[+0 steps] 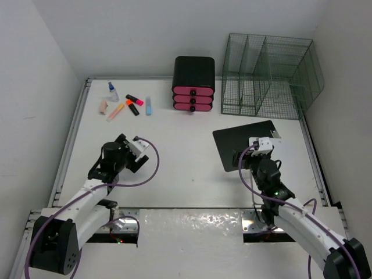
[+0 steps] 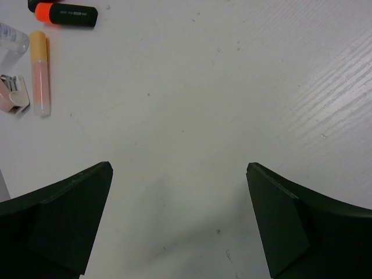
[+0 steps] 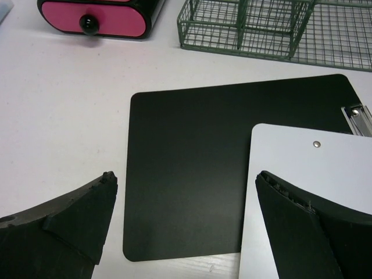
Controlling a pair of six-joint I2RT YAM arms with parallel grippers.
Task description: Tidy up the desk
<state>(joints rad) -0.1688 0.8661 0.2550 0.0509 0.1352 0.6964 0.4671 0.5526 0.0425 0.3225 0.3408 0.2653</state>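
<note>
The white desk carries a scatter of stationery at its far left: a small clear bottle, a pink stapler, a peach highlighter, two black highlighters and a light blue one. A black clipboard lies at right, with a white board overlapping it. My left gripper is open and empty over bare desk. My right gripper is open and empty above the clipboard.
A black box with pink drawers stands at the back centre, also in the right wrist view. A green wire organiser stands at the back right. White walls close in on both sides. The left wrist view shows the peach highlighter and stapler.
</note>
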